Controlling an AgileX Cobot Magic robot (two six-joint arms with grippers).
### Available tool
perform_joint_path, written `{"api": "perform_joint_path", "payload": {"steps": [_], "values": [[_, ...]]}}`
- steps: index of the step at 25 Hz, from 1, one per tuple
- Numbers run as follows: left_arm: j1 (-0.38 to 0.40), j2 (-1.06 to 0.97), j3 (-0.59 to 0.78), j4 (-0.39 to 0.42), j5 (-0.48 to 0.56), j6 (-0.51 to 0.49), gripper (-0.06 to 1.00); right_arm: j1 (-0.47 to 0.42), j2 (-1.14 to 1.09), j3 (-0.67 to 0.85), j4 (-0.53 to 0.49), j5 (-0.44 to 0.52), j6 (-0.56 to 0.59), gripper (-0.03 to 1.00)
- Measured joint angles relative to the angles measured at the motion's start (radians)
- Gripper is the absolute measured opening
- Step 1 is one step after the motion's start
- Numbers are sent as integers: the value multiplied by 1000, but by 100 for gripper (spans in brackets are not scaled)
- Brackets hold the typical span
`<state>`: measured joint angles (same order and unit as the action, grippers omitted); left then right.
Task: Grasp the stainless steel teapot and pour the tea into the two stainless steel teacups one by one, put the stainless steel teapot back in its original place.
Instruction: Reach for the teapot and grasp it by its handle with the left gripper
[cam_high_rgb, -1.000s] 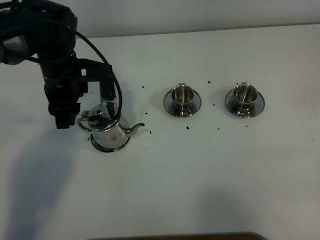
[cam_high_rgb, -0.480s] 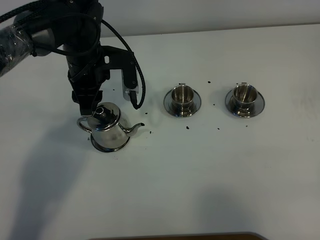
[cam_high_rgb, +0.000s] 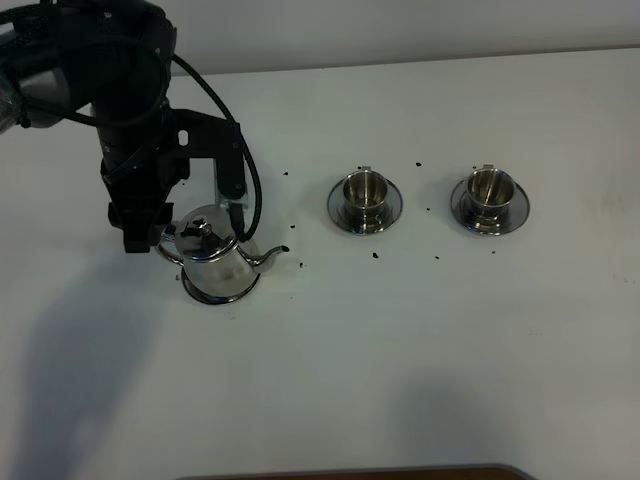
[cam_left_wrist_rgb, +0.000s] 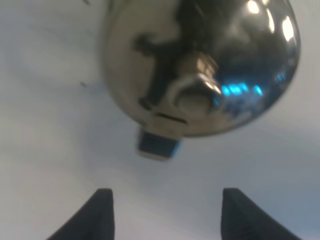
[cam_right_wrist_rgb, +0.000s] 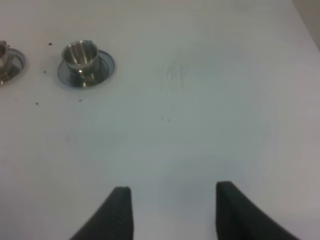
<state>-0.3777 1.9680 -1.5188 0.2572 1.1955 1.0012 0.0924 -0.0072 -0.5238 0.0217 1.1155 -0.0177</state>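
Over the white table (cam_high_rgb: 420, 340), the left arm (cam_high_rgb: 130, 110) hangs at far left. Its gripper (cam_left_wrist_rgb: 167, 215) is about half open and empty, just beside the teapot (cam_high_rgb: 215, 265) on the handle side. The pot stands upright on its saucer (cam_high_rgb: 215, 298) with the handle pointing left and the spout right, so its long axis runs left to right. This arm is plainly the nearer. The right gripper (cam_right_wrist_rgb: 172, 212), partly open and also empty, hovers over the table's right side. The left cup (cam_high_rgb: 365, 190) and right cup (cam_high_rgb: 489, 188) stand well apart to the right, and only scattered dark specks (cam_high_rgb: 375, 255) lie between.
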Motion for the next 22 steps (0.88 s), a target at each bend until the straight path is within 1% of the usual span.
{"api": "perform_joint_path", "payload": {"steps": [9, 18, 22], "values": [[6, 13, 15, 12, 0, 28, 53, 0, 0, 0, 0, 0, 0, 38], [6, 66, 14, 12, -1, 28, 53, 0, 0, 0, 0, 0, 0, 38], [6, 81, 6, 10, -19, 33, 53, 0, 0, 0, 0, 0, 0, 38]]}}
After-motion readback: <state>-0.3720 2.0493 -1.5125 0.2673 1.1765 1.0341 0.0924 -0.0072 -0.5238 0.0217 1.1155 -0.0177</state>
